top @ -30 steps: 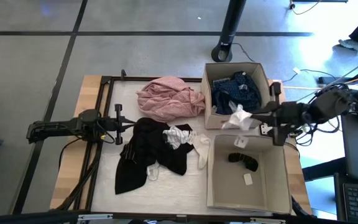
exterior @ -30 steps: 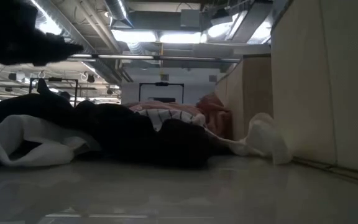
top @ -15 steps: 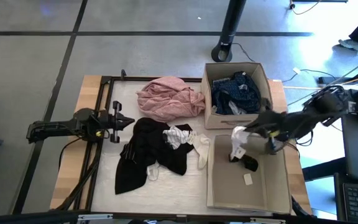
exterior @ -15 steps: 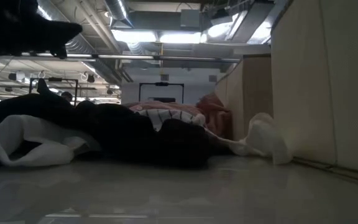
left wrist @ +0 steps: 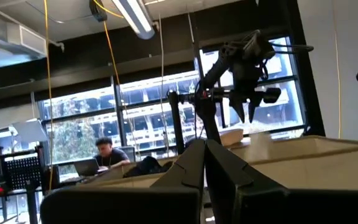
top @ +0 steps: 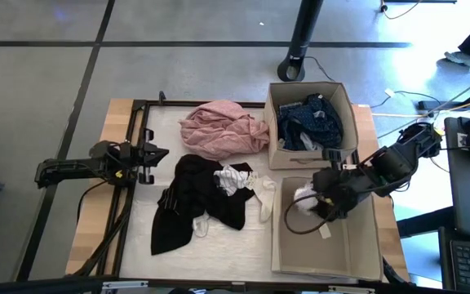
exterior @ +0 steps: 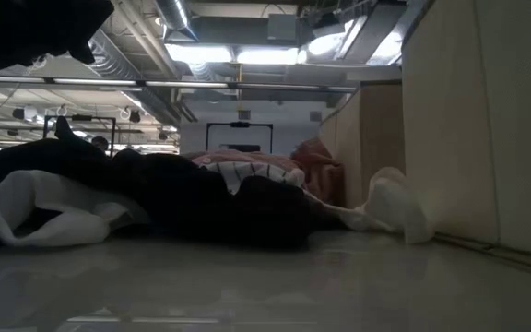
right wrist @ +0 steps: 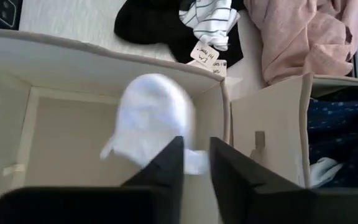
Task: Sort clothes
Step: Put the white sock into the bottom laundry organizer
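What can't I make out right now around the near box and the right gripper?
- Right gripper: its grip on the white sock is unclear; the sock is blurred in the right wrist view.
- Black piece in the near box: hidden under the right arm in the high view.
- Box contents: low view shows only the outer wall.
- Left gripper: waits at the table's left; tips too small.

Two cardboard boxes, one pink garment, one black pile, two arms
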Controlling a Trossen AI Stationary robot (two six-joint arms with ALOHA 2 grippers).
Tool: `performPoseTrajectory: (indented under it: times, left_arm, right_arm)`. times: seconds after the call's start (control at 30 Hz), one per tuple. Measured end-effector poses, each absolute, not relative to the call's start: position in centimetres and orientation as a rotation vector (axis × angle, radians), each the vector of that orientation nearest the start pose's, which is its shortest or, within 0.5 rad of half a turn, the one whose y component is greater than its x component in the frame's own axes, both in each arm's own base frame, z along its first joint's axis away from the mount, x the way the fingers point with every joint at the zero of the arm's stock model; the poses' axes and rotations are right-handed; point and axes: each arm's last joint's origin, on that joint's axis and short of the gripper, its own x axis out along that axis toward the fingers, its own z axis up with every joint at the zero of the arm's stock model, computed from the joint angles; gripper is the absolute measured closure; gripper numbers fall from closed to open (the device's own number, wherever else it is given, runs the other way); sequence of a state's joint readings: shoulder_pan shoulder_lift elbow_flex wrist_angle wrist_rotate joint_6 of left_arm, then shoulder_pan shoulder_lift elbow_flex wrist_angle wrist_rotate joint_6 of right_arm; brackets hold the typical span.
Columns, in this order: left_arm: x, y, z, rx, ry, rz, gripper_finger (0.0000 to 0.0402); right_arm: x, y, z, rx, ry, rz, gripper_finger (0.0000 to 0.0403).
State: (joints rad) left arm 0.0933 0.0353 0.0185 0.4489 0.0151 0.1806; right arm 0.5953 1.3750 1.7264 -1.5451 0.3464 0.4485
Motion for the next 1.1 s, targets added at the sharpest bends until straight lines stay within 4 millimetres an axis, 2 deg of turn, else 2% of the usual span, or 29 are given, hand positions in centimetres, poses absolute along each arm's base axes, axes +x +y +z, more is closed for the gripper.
performPoseTrajectory:
  times: [0.17,0.27,0.37,0.53,0.73,1.1]
  left_arm:
    - [8.9,0.8,21.1,0.204,-0.439,0.118,0.0396]
    - [8.9,0.8,21.1,0.221,-0.441,0.122,0.0396]
    - [8.8,0.8,21.2,0.251,-0.459,0.131,0.0396]
    - [8.6,0.8,21.6,0.259,-0.496,0.137,0.0396]
    - [8.6,0.8,21.6,0.244,-0.497,0.133,0.0396]
    - [8.6,0.8,21.6,0.239,-0.498,0.133,0.0396]
  right_arm:
    - [18.2,11.2,41.5,-0.079,1.071,-0.033,0.0244]
    - [18.9,11.2,41.9,-0.070,0.990,-0.052,0.0210]
    - [20.5,11.3,42.1,-0.121,0.900,-0.037,0.0189]
    - [24.7,11.5,41.1,-0.282,0.828,-0.005,0.0178]
    - [30.2,10.4,38.2,-0.411,0.869,0.030,0.0181]
    - [36.5,7.1,31.3,-0.389,1.110,0.076,0.0182]
